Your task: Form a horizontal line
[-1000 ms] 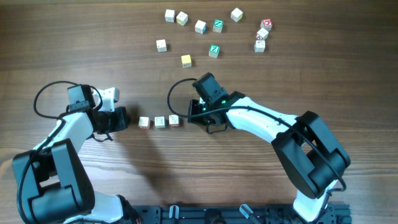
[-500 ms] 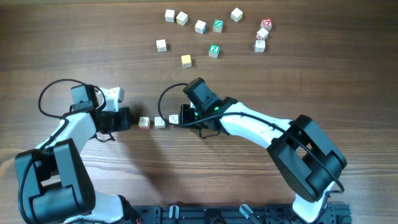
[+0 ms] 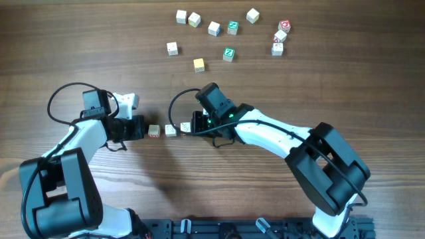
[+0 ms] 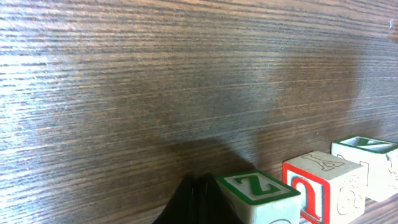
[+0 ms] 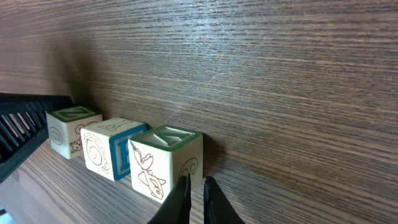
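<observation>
Table: a dark brown wood-grain table (image 3: 332, 86) fills all three views.
Right arm: the white-and-black right arm (image 3: 279, 136) reaches from the lower right corner in to the middle, with a black cable (image 3: 174, 106) looped beside its wrist.
Left arm: the white-and-black left arm (image 3: 76, 143) bends up from the lower left and points right.
Loose cubes: loose pale wooden cubes (image 3: 214, 28) lie scattered along the far edge, well apart from both arms. Two have green Z tops, one has a yellow top, and a few at the right are marked red.
Right gripper: the right gripper (image 3: 196, 124) has its fingers drawn together with only a thin slit between the tips. It clamps nothing, and its tips rest against the row's right end.
Left gripper: the left gripper (image 3: 141, 128) has its fingers pressed together and holds nothing. Its tip rests against the row's left end.
Row: the row of three tiny pale wooden letter cubes (image 3: 170, 129) lies between the two grippers at mid-table. It runs left to right, with the right end a shade farther from the base.
Spacing: overhead shows slivers of table between the cubes, while the wrist views show them close together; whether they touch cannot be told.
Cube tops: from above the left one is pale with a green border and the other two are greyish.
</observation>
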{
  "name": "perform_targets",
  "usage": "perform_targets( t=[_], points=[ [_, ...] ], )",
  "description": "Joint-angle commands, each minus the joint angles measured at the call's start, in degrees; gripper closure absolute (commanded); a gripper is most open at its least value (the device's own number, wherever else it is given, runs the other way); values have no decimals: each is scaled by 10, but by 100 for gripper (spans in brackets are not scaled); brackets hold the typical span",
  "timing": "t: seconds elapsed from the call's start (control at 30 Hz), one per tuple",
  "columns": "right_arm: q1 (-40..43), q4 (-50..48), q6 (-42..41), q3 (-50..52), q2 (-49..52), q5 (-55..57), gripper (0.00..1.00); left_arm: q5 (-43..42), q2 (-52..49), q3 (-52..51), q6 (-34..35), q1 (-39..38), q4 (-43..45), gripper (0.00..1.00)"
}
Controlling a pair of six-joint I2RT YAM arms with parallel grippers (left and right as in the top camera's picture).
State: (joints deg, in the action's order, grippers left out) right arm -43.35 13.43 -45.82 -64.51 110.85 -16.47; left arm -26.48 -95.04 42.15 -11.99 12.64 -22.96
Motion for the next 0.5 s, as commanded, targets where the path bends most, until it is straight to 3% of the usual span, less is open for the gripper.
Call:
perform_targets(
  t=[0.0,0.13,0.47],
  points=[
    [1,-1,8,4,-4,3,91,-2,-11,-11,-13,-4,-8,95],
    [0,-1,7,4,-4,20,91,-14,-11,-11,-13,-4,-8,91],
    [0,2,-13,5,12,40,94,-25,-11,-11,-13,-4,-8,92]
  ],
)
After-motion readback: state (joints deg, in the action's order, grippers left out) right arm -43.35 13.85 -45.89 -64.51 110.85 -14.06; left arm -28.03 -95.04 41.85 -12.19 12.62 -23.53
